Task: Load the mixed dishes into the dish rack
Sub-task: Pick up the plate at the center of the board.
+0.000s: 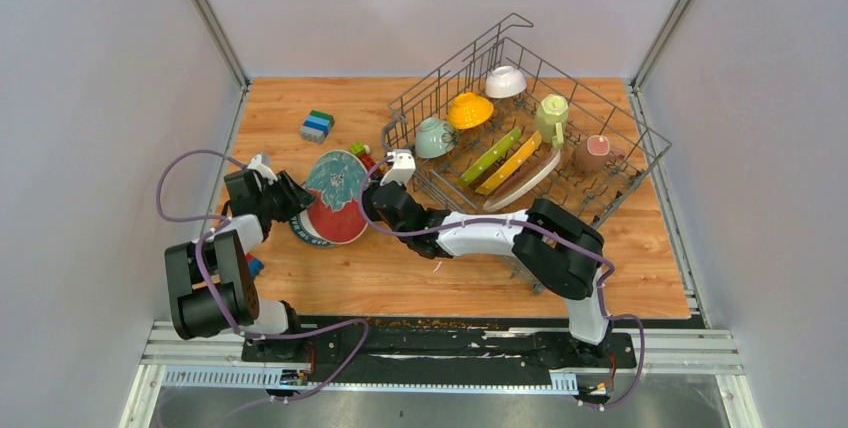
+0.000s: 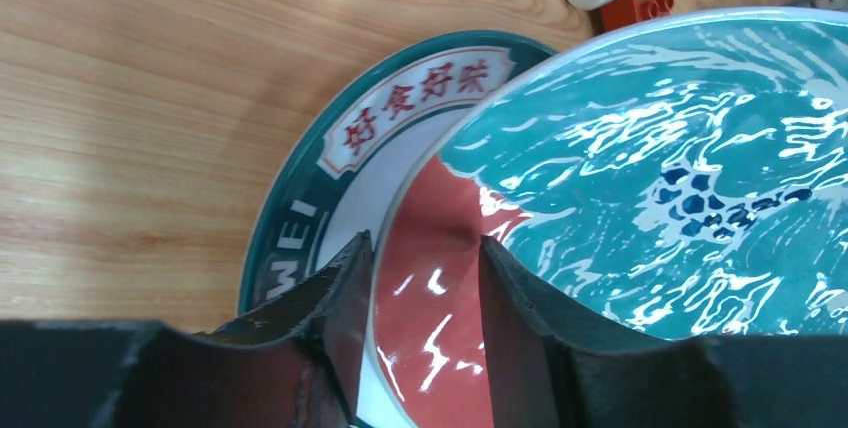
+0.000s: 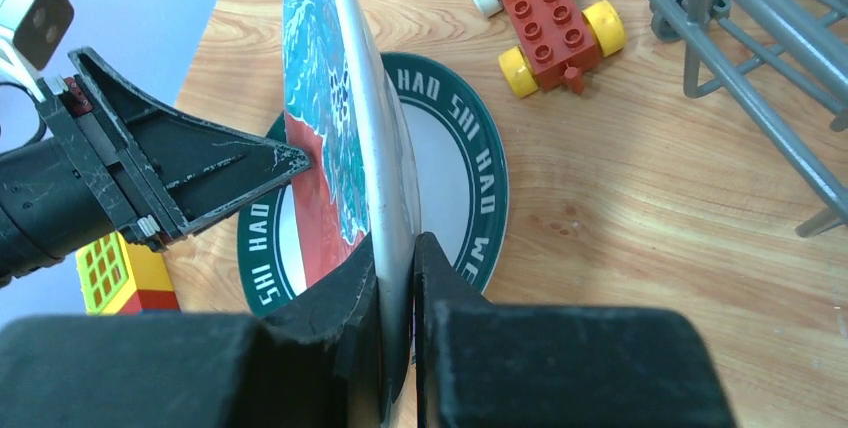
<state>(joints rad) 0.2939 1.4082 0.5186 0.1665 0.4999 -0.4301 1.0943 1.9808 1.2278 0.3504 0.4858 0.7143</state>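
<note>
Right claw: yours is clamped on the rim of the teal-and-red plate, holding it up on edge.
Left claw: jaws parted, straddling the same plate's other rim; you cannot tell whether a finger touches it.
Lettered plate: flat on the table, under the held plate.
Dish rack: just right of your held plate, close to it; it holds a teal mug, a yellow bowl and a white bowl.
Toy car: between the plates and the rack.
</note>
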